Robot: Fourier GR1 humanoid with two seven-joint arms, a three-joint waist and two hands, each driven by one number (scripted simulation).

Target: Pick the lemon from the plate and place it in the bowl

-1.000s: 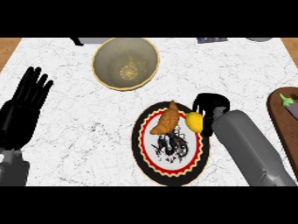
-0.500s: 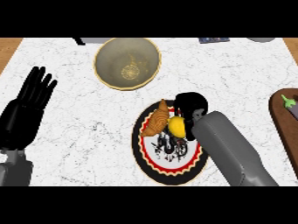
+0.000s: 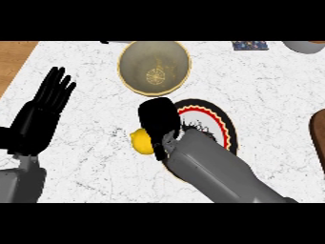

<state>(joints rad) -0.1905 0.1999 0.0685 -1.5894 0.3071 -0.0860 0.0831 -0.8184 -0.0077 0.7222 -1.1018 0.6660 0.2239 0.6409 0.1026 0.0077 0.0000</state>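
Now the right hand (image 3: 157,118) curls down over the lemon (image 3: 141,142), probably pinching it, with the plate (image 3: 219,120) on its right. The bowl (image 3: 138,66) sits just beyond. The left hand (image 3: 42,112) rests open, fingers up.

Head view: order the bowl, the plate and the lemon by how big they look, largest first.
1. The bowl and the plate: not ranked against each other, because the right forearm hides much of the plate.
2. The lemon, clearly the smallest.
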